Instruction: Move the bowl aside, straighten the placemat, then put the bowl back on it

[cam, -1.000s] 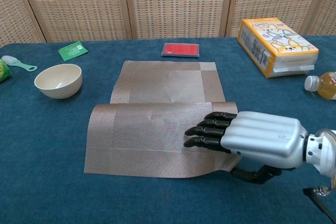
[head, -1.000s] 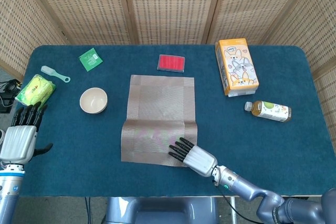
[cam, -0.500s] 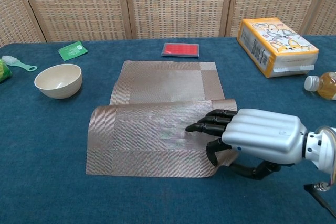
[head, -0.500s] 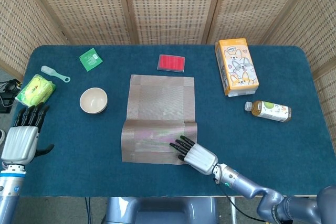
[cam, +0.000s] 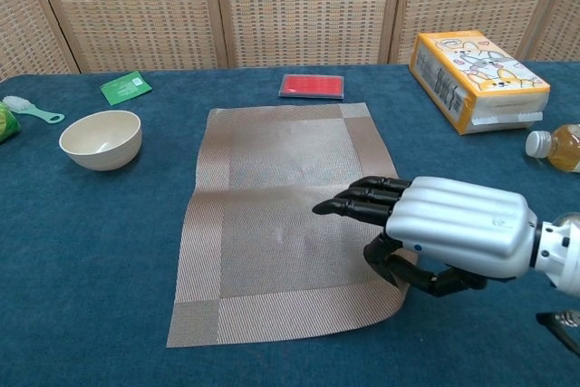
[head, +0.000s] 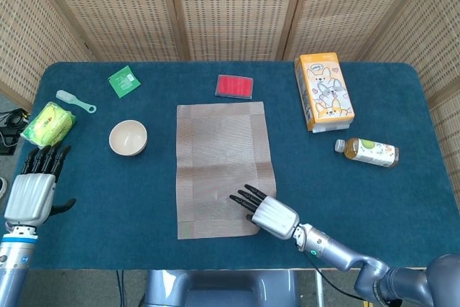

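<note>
Placemat (head: 224, 169) spread out flat along the middle of the blue table (head: 402, 192), one short edge near the front edge, the other just short of a red case (head: 234, 86) toward the back edge. Near right corner of the placemat curling up slightly, pinched there by the right hand (head: 265, 211), dark fingers (cam: 362, 200) stretched over the top, thumb tucked beneath the edge. Bowl (head: 128, 137) upright on bare table, off the placemat, well apart toward the left edge. Left hand (head: 32, 188) hanging off the front left corner, fingers straight and apart, holding nothing, visible in the head view only. Near the left edge: a yellow-green packet (head: 48, 122), a small pale scoop (head: 75, 101), and a green sachet (head: 124, 80) closer to the back. Toward the back right corner an orange carton (head: 323, 90) printed with rabbits; just in front of it a bottle (head: 366, 152) lying on its side.
</note>
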